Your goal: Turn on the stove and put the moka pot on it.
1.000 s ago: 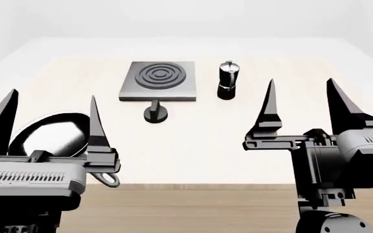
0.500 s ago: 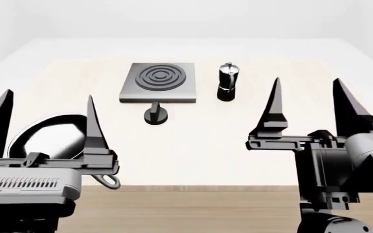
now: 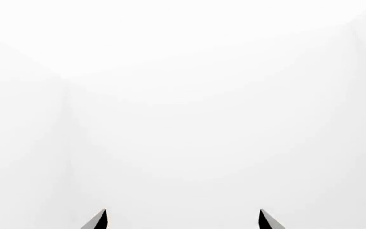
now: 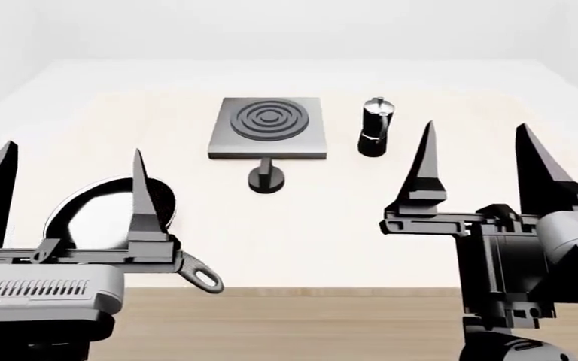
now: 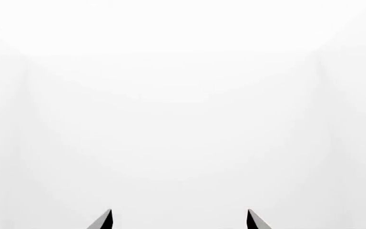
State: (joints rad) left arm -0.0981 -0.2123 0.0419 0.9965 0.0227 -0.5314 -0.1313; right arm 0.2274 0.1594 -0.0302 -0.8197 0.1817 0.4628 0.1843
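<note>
black frying pan [image 4: 98, 218] on pale table [image 4: 309, 226]

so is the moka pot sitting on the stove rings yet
No, in the head view the moka pot stands on the table beside the stove, apart from its rings.

The light is bright, even and diffuse, with no single source to be seen. The head view is washed pale: the white walls and the far part of the surface [image 4: 299, 218] nearly blend together, with low contrast. Shadows are faint and soft; only a slight dark patch sits under the stove [image 4: 267, 128] and the moka pot [image 4: 375, 126]. The pot's silver top and the frying pan [image 4: 108, 214] show smooth bright reflections. Edges are crisp, without blur or visible bending at the borders. Both wrist views are almost wholly blown-out white, with only faint grey wall corners and sharp black tips.
</note>
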